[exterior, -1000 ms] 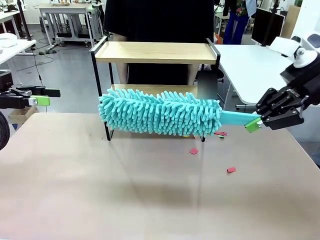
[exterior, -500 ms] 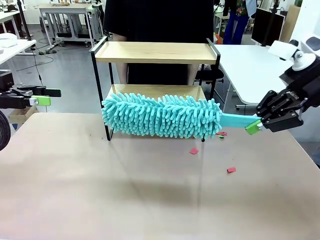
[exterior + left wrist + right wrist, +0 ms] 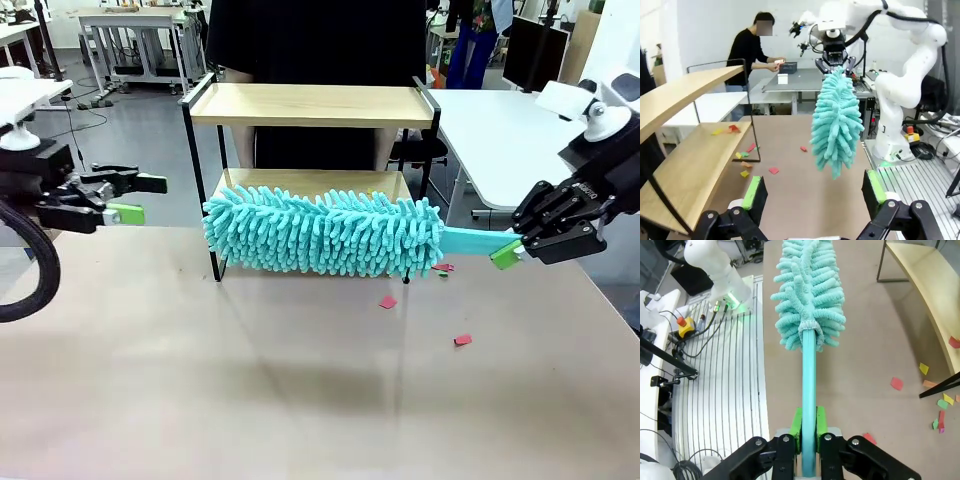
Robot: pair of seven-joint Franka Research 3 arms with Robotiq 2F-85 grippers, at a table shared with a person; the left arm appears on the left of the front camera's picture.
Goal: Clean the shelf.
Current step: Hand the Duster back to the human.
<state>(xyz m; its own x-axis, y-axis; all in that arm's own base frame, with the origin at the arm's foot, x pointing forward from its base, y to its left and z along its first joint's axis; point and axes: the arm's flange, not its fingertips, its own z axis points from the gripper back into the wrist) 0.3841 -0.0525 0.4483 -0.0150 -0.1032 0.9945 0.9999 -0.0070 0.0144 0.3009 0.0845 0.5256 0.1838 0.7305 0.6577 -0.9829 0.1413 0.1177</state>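
The shelf (image 3: 312, 104) stands at the table's far edge, two light boards in a black frame. Small coloured paper scraps (image 3: 742, 160) lie on its lower board (image 3: 690, 170). A fluffy teal duster (image 3: 320, 232) hangs level in front of the lower tier, and my right gripper (image 3: 508, 250) is shut on its teal handle (image 3: 809, 385) at the right. I cannot tell whether the duster head (image 3: 810, 295) touches the board. My left gripper (image 3: 140, 198) is open and empty, left of the shelf, its green pads (image 3: 752, 192) wide apart.
Red paper scraps (image 3: 387, 302) lie on the table in front of the shelf's right leg, another one (image 3: 462, 340) nearer me. A person in black (image 3: 320, 40) stands right behind the shelf. A white table (image 3: 500, 130) stands at the back right.
My left arm has moved right, in toward the shelf. The duster has stayed nearly in place.
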